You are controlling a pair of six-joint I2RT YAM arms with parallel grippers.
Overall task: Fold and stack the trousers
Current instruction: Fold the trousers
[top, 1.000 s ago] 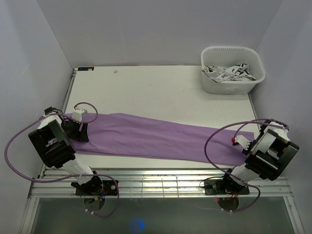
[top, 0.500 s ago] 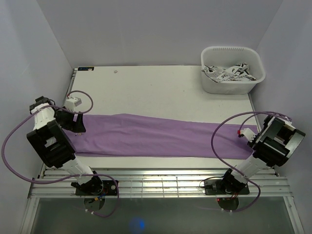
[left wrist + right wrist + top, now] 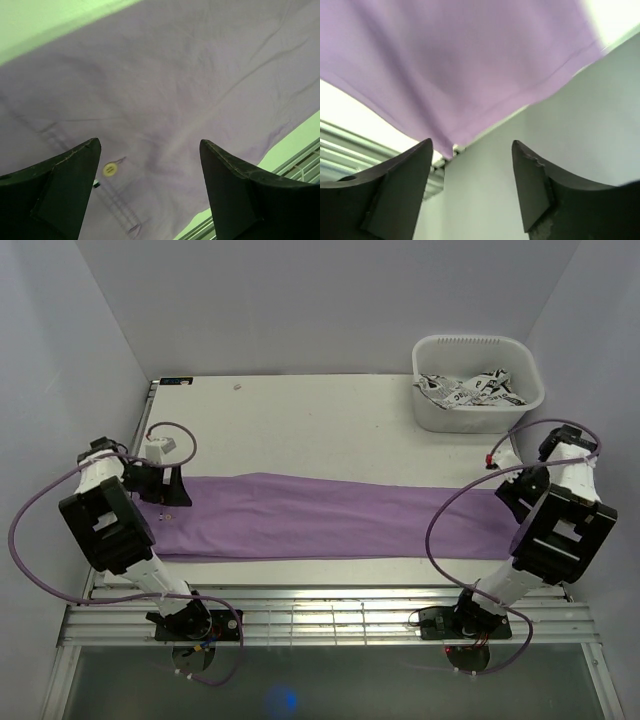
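The lilac trousers lie flat in a long band across the table, folded lengthwise, waist end at the left. My left gripper hovers open over the waist end. In the left wrist view its fingers straddle bare fabric, with a small yellow button by the left finger. My right gripper is open above the leg end, at the table's right edge. The right wrist view shows the hem below its open jaws, and nothing is held.
A white bin with black-and-white patterned cloth stands at the back right corner. Grey walls enclose the table on three sides; the right wall is close to my right gripper. A slatted metal rail runs along the near edge.
My right gripper has opened and let go of the leg end, then moved away from the near edge. My left gripper shifted slightly toward the back. The trousers now lie straighter.
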